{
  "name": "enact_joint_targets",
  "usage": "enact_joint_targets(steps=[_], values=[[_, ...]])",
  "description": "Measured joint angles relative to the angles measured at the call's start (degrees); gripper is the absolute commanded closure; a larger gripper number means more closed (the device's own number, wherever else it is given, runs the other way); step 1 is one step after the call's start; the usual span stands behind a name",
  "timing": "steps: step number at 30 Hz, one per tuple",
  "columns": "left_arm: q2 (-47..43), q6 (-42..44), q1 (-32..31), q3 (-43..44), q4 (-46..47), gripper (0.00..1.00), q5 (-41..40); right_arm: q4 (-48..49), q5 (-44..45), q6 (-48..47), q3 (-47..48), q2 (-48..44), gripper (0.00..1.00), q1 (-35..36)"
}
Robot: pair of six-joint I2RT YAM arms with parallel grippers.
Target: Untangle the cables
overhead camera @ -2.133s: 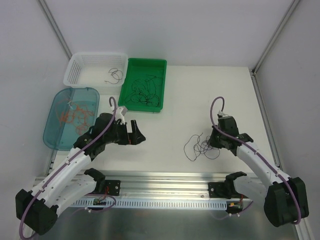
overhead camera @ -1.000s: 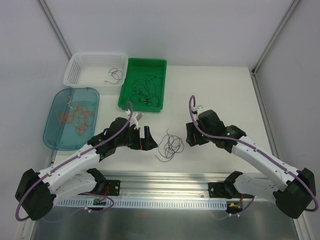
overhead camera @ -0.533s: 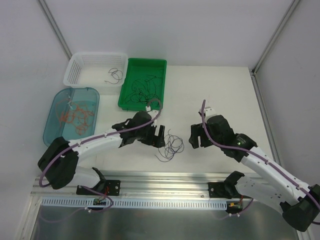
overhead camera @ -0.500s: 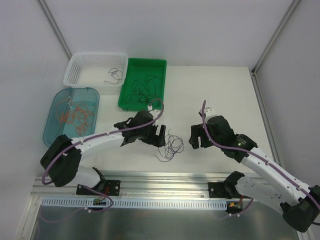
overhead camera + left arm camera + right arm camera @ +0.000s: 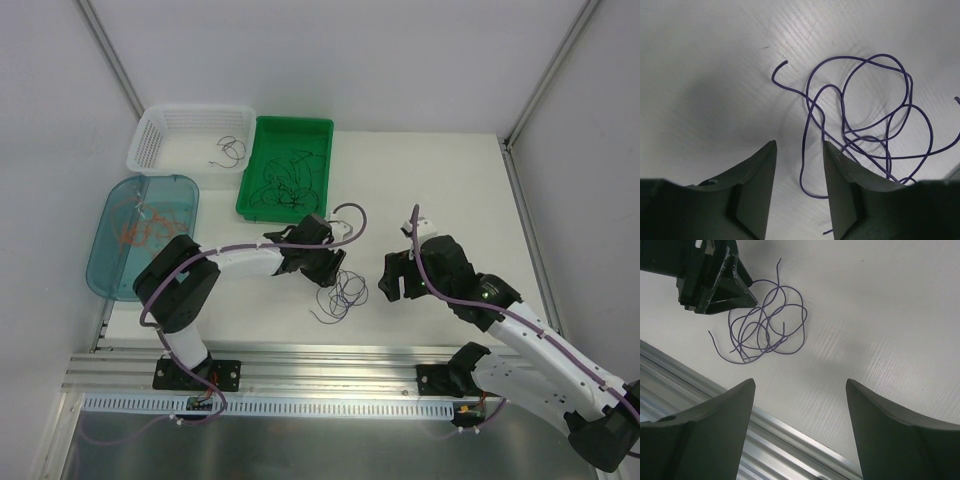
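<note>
Top view, step: I judge this to be the start of a pick. One loose tangle of purple cables (image 5: 345, 293) lies on the worktop (image 5: 450, 190), and I am set to take a strand from it.
Top view, cables: the tangle sits close to the worktop's near edge, about midway along it. More cables lie in the green tray (image 5: 295, 121), the white basket (image 5: 195, 108) and the blue tray (image 5: 100, 270), toward the far-left corner.
Top view, left arm: stretched low and far across from its base, with my left gripper (image 5: 333, 272) at the tangle's far-left rim.
Top view, right arm: elbow bent, with my right gripper (image 5: 393, 285) just beside the tangle on its right and apart from it.
Left wrist view, grip: my left gripper (image 5: 799, 147) is half spread, with bare worktop showing in the gap. One strand of the cables (image 5: 860, 115) runs down through that gap, close to one finger. It is not pinched.
Left wrist view, next move: press together on that one strand only, then draw it gently off the loops. Wire this thin may slip out, or drag the whole knot along.
Right wrist view, grip: my right gripper (image 5: 800, 385) is spread wide and empty. The cables (image 5: 765, 322) lie ahead of it.
Right wrist view, next move: I expect it to hold down or pinch the opposite loops, so the strand pulls free.
</note>
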Motion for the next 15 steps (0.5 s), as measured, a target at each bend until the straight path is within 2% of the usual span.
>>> enact_joint_targets(steps=[2, 3, 5, 10, 15], values=[[1.09, 0.15, -0.55, 0.28, 0.28, 0.70, 0.39, 0.07, -0.48, 0.13, -0.02, 0.17, 0.23, 0.00], [1.53, 0.20, -0.85, 0.33, 0.55, 0.84, 0.57, 0.11, -0.68, 0.22, -0.02, 0.33, 0.23, 0.00], [1.90, 0.00, -1.42, 0.31, 0.61, 0.98, 0.83, 1.16, -1.22, 0.79, -0.50, 0.74, 0.23, 0.00], [-0.61, -0.92, -2.08, -0.68, 0.96, 1.00, 0.46, 4.83, -5.01, 4.57, -2.93, 3.43, 0.23, 0.00], [-12.87, -3.67, -2.05, -1.99, -4.15, 1.00, -2.49, 9.38, -6.34, 9.07, -5.64, 5.44, 0.23, 0.00]])
